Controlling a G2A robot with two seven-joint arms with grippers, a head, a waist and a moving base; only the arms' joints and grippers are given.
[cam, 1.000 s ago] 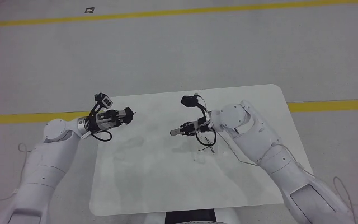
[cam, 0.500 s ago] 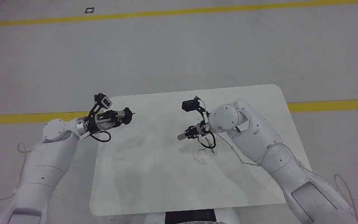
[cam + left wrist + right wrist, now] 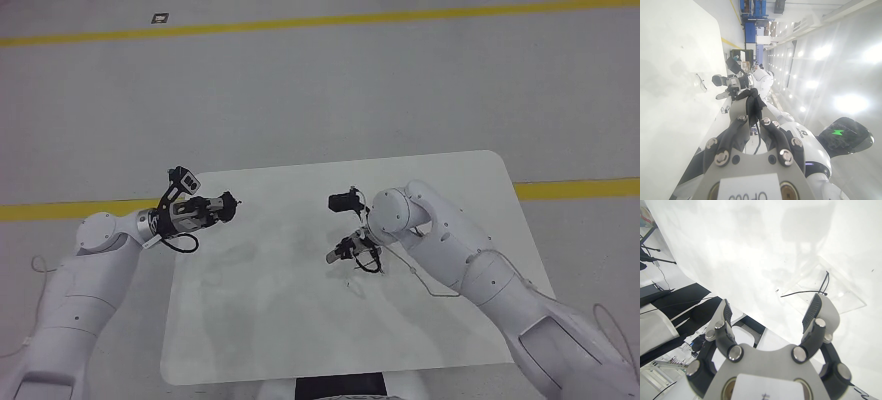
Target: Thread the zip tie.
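**Right gripper [image 3: 770,300] open by the zip tie [image 3: 804,292]; left gripper [image 3: 751,94] closed, well apart from it.**
The tie lay bent on a clear sheet [image 3: 848,302] on the table [image 3: 260,330], its head just beside one spread right pad [image 3: 811,308]. It looked light, thin and springy, probably slick, and lying flat it would be hard to pinch. The strap close to the head seemed the best hold, leaving the tail free to thread. The left fingers were pressed together with something black at their tips; what it was could not be told.
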